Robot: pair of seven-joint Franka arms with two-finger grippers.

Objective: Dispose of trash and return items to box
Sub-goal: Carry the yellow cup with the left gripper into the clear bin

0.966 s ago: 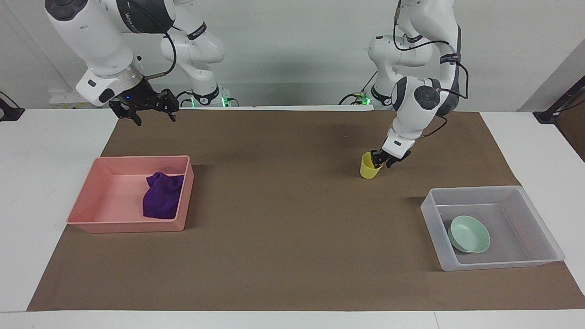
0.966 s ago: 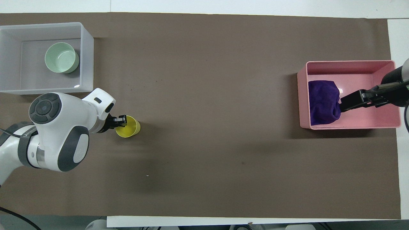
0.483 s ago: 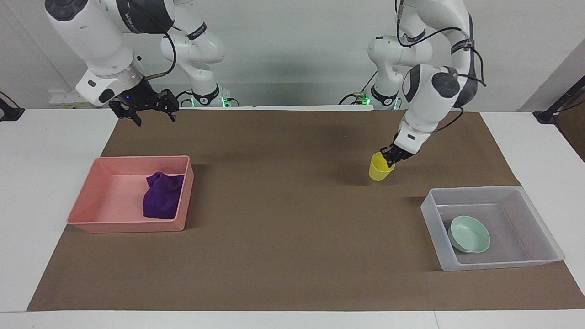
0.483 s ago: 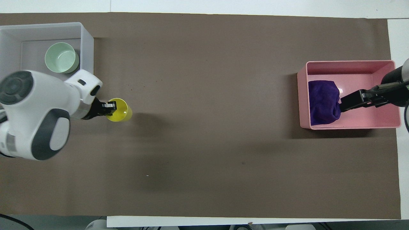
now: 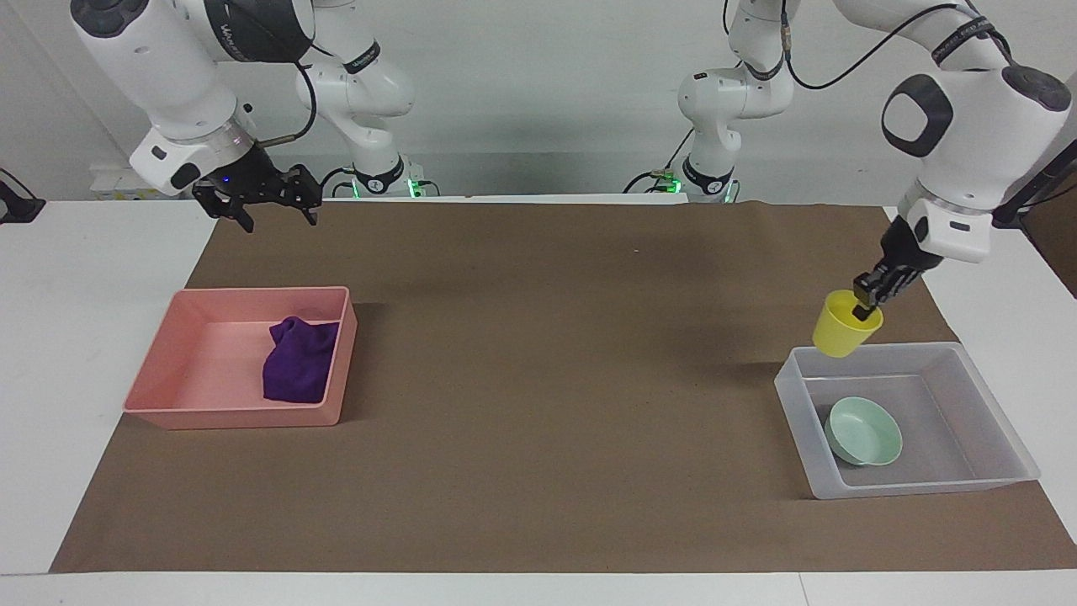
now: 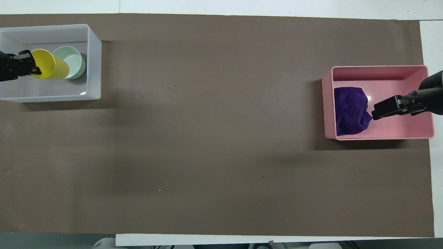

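My left gripper (image 5: 863,308) is shut on the rim of the yellow cup (image 5: 844,328) and holds it tilted in the air over the clear box (image 5: 925,347), at its wall nearer to the robots. In the overhead view the left gripper (image 6: 33,67) and the cup (image 6: 50,65) lie over the box (image 6: 94,62) and cover part of the mint-green bowl (image 6: 73,61). The bowl (image 5: 863,432) sits in the box. The purple rag (image 5: 299,362) lies in the pink tray (image 5: 227,418). My right gripper (image 5: 283,220) is open and empty, raised over the pink tray.
A brown mat (image 5: 538,379) covers most of the table. In the overhead view the right gripper (image 6: 379,111) overlaps the pink tray (image 6: 380,69) beside the rag (image 6: 350,110). White table shows at both ends.
My left gripper has lifted the yellow cup off the mat and carried it toward the left arm's end of the table, to above the clear box. The right gripper has barely moved.
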